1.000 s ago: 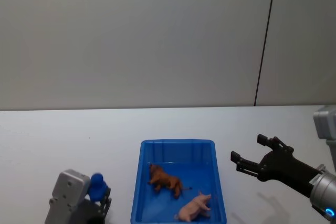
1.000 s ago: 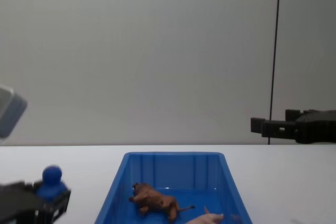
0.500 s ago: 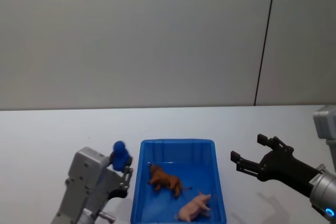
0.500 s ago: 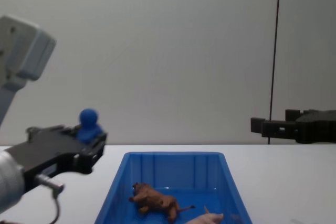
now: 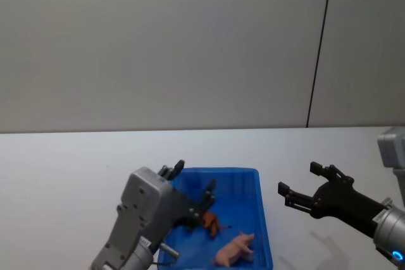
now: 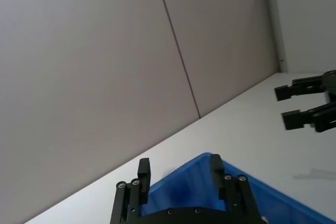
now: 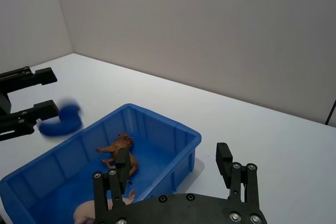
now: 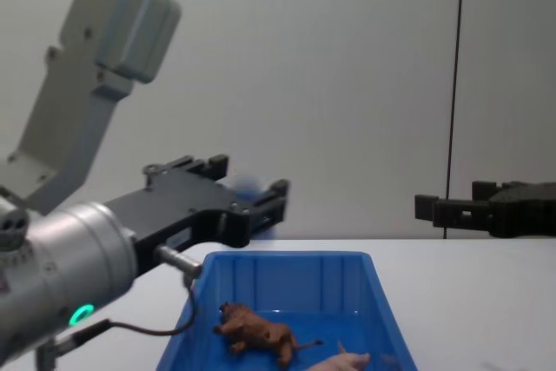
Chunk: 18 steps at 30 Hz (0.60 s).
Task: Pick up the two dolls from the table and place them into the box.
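Both dolls, lion [image 5: 211, 222] and pig [image 5: 235, 249], lay in the box [image 5: 256, 181]; your job looked finished. Your left gripper [image 5: 192, 187] hung released over the box, a blue object [image 7: 62, 119] blurred just off its fingertips, and your right gripper [image 5: 305, 185] stood released beside it, so retract both.

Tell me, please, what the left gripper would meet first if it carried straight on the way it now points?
Probably nothing soon: the open left gripper points forward above the bright blue rectangular plastic bin, toward the far plain grey wall. A blurred blue object sits at its fingertips; depth is unclear.
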### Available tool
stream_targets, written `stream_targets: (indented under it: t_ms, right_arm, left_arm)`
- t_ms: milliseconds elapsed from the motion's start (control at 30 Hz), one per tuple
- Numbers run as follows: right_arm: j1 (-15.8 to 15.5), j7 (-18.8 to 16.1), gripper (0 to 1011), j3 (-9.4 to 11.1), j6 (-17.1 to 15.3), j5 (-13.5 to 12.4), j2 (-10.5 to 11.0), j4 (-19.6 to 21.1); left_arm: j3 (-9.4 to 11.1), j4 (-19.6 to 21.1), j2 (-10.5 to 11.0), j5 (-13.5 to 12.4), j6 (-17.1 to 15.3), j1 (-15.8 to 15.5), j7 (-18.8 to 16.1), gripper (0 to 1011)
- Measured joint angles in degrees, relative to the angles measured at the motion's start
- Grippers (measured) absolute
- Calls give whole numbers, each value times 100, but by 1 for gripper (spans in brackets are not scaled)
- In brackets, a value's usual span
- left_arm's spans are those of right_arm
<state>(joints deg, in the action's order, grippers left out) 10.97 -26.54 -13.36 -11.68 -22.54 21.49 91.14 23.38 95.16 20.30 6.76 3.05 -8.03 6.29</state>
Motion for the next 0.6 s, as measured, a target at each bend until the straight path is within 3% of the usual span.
stream_targets:
  t_ms: [167, 333, 600]
  right_arm:
    - [0, 0, 1001, 0, 0, 0, 0, 0]
    - [0, 0, 1001, 0, 0, 0, 0, 0]
    - [0, 0, 1001, 0, 0, 0, 0, 0]
  left_arm:
    - [31, -15, -71, -18, 91, -53, 178, 855]
    - [22, 19, -64, -6, 166, -55, 281, 970]
    - [-2, 76, -33, 25, 231, -34, 358, 1000]
